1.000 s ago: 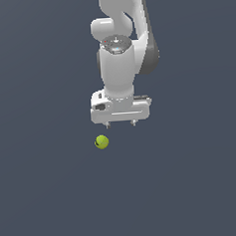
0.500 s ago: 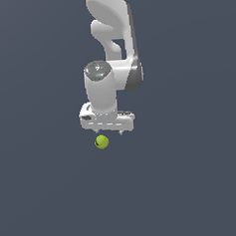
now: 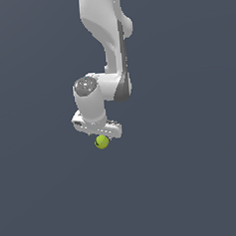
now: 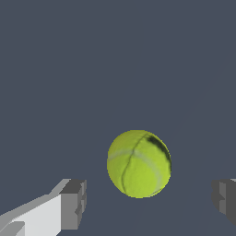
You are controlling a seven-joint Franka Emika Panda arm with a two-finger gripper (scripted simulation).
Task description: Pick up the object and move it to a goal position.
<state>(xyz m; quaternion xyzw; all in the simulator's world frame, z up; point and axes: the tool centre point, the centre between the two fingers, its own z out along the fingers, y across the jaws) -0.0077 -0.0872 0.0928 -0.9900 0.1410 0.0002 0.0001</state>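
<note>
The object is a small yellow-green ball (image 3: 101,141) with a dark curved seam mark, lying on the dark grey floor. In the exterior view my white gripper (image 3: 98,133) sits right above it, its body hiding the ball's upper edge. In the wrist view the ball (image 4: 138,163) lies between my two grey fingertips (image 4: 73,204), which stand wide apart with a gap on each side of it. The gripper (image 4: 150,200) is open and touches nothing.
The floor (image 3: 194,184) is a plain dark grey surface all around. The white arm (image 3: 107,36) rises above the gripper. No goal marker shows.
The arm has swung toward the exterior view's left and come down, from beside and above the ball to right over it. The ball has not moved.
</note>
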